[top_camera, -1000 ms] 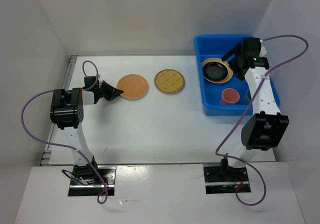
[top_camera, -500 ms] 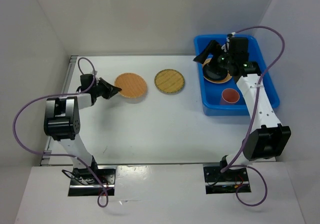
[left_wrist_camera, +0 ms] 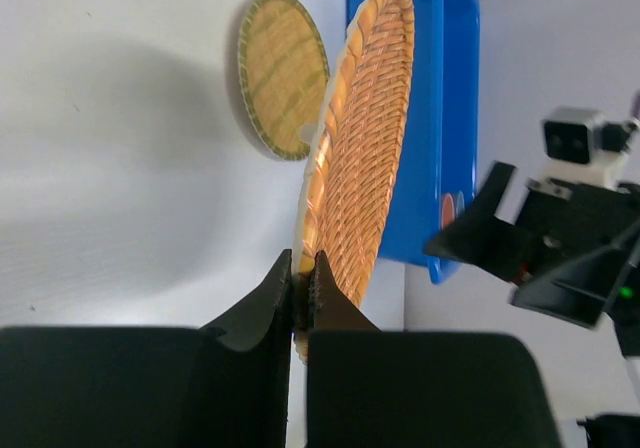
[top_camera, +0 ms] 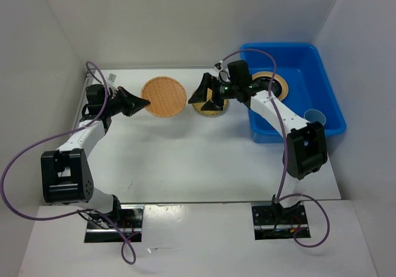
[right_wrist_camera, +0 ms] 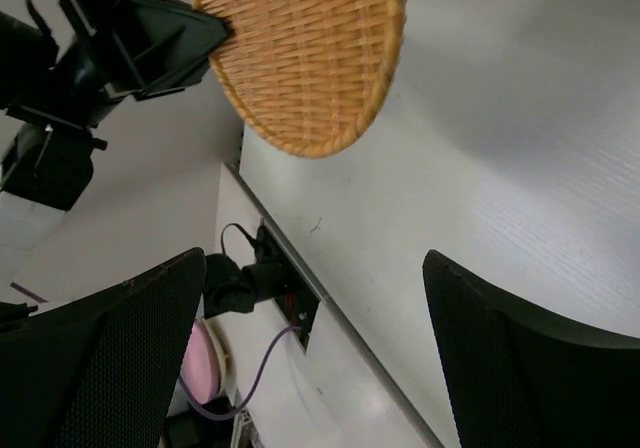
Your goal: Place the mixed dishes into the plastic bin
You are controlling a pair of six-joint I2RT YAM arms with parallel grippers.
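Woven bamboo plate (top_camera: 166, 94) tilted at 11 o'clock, left gripper (top_camera: 144, 103) pinching rim; plastic bin (top_camera: 266, 135) at 2 o'clock.
Left wrist: jaws clamped.
Right wrist: right gripper (right_wrist_camera: 310, 268) wide open, empty.
Lift step; next: pass plate to right gripper.

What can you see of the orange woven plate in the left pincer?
The orange woven plate is round and shallow, woven from tan-orange strips like wicker, with a thicker braided rim. The left pincer is shut on its left edge, one finger on each face; nothing else touches it. It looks lifted off the white table and tilted, left of the greenish woven plate and outside the blue bin. No damage shows.
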